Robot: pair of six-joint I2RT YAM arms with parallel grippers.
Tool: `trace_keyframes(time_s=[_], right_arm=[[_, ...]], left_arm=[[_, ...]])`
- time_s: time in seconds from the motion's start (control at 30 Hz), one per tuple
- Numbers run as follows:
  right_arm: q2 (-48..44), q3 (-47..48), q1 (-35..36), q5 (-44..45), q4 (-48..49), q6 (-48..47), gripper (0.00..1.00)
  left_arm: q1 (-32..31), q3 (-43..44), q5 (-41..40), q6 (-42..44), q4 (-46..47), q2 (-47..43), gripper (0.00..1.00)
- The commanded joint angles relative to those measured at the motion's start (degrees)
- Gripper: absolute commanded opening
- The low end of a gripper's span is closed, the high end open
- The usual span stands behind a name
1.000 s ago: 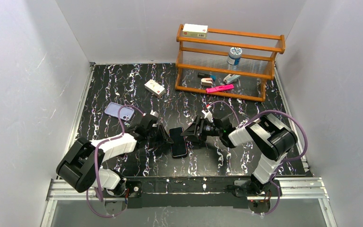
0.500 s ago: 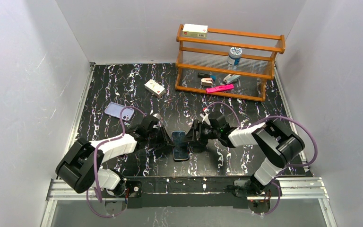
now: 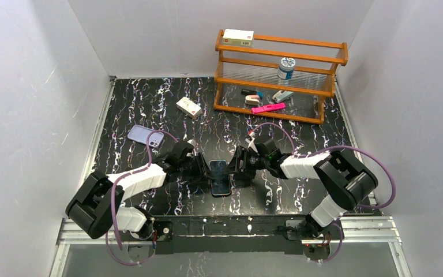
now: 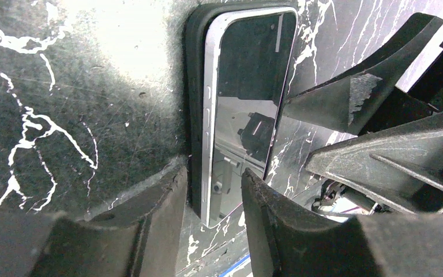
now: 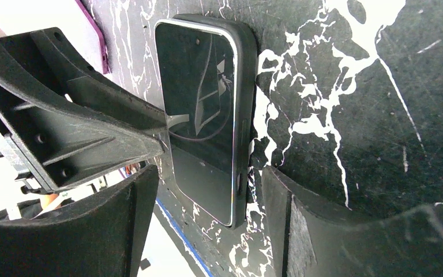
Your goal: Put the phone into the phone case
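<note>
The phone (image 3: pixel 220 178), with a glossy dark screen and a silver rim, lies screen-up at the table's near middle on a matte black slab (image 4: pixel 195 86) that frames it. It also shows in the left wrist view (image 4: pixel 248 86) and in the right wrist view (image 5: pixel 199 98). My left gripper (image 3: pixel 203 168) is open at its left edge, and its two fingers straddle the near corner (image 4: pixel 213 173) closely. My right gripper (image 3: pixel 237 167) is open at its right edge, fingers wide around that end (image 5: pixel 210 170). The lavender phone case (image 3: pixel 146 136) lies apart at the far left.
A wooden shelf rack (image 3: pixel 280 75) stands at the back right with a box on top, a bottle and small items. A small white box (image 3: pixel 188 107) lies in front of it to the left. White walls enclose the table.
Both grippers have opened a little on either side of the phone. The phone and slab have shifted slightly, and its screen now reflects light. There is little movement in the last half second.
</note>
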Motion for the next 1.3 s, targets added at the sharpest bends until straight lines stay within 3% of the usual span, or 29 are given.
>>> trace_keyframes(time_s=[0.0,0.43,0.93,1.27], right_arm=[[-1.9,1.4,0.3,1.8,-2.9,-0.9,0.74],[-0.7,1.3,1.6,3.1,-3.5,1.2,0.74],[-0.8,2.0,3.7,7.1,-5.5,2.2,0.76],[1.2,3.3,5.5,8.3,-5.1,3.9,0.77]], left_arm=[[-0.2,2.0,-1.7,1.7,-4.9,-2.7,0.39],[-0.2,1.5,-3.1,3.6,-6.7,-2.2,0.42],[-0.2,-0.9,-0.8,1.7,-2.9,-1.2,0.29],[-0.1,-2.6,0.2,0.1,0.2,0.1,0.15]])
